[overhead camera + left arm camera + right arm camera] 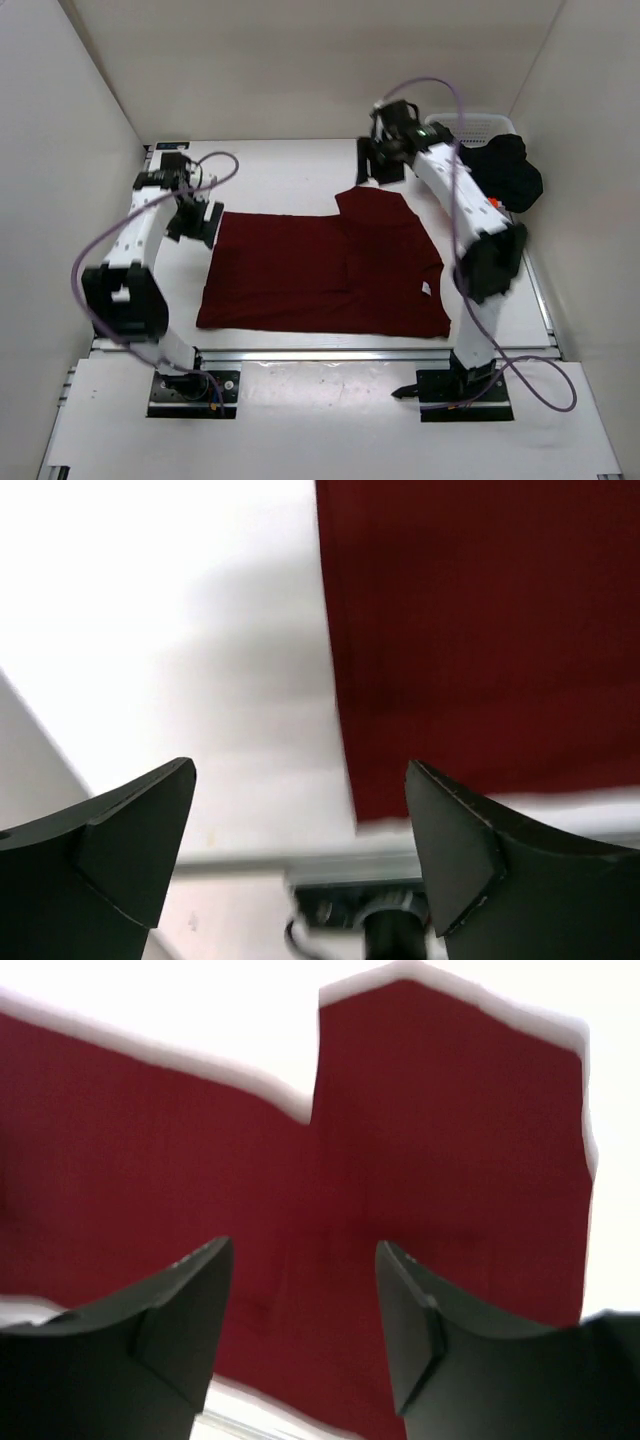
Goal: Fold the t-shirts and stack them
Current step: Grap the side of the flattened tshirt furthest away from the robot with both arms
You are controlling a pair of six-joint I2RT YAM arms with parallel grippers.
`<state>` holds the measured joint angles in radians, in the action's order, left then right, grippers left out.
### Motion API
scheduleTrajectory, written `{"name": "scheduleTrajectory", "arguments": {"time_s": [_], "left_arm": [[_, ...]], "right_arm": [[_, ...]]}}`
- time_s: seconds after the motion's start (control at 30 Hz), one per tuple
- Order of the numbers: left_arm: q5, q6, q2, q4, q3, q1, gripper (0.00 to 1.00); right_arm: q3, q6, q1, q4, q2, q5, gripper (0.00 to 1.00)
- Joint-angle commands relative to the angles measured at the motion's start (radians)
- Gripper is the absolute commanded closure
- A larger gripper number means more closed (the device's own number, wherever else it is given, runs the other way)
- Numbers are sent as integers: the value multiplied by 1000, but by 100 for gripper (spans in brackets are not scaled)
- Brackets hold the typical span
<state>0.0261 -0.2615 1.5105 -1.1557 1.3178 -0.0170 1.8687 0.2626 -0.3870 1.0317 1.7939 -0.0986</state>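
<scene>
We are seeing the spread t-shirt (320, 275) lying mid-table (290, 170), between the two arms. The left gripper (195, 224) is hovering just beside its far left corner; the right gripper (380, 166) is hanging behind its far edge. At the far right, the basket (468, 124) is sitting with the bunched t-shirt (510, 170) spilling over its near rim.

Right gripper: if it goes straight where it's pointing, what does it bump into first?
Probably the maroon t-shirt: the right gripper, open, aims at its red cloth, spread flat on the table. How far off is unclear.
</scene>
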Motion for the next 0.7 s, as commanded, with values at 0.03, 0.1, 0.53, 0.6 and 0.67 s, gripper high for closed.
{"name": "scheduleTrajectory", "arguments": {"time_s": [0.03, 0.1, 0.53, 0.6, 0.67], "left_arm": [[-106, 119, 317, 136, 237, -18, 7], [-120, 133, 417, 162, 314, 5, 7], [-83, 183, 706, 298, 534, 78, 2], [-91, 177, 720, 289, 529, 86, 2], [-89, 176, 717, 284, 509, 88, 2]], "right_arm": [[483, -8, 36, -38, 466, 45, 43], [581, 20, 60, -74, 592, 45, 44], [727, 1, 99, -108, 863, 241, 38], [708, -3, 109, -93, 855, 218, 38], [669, -2, 106, -72, 837, 211, 38]]}}
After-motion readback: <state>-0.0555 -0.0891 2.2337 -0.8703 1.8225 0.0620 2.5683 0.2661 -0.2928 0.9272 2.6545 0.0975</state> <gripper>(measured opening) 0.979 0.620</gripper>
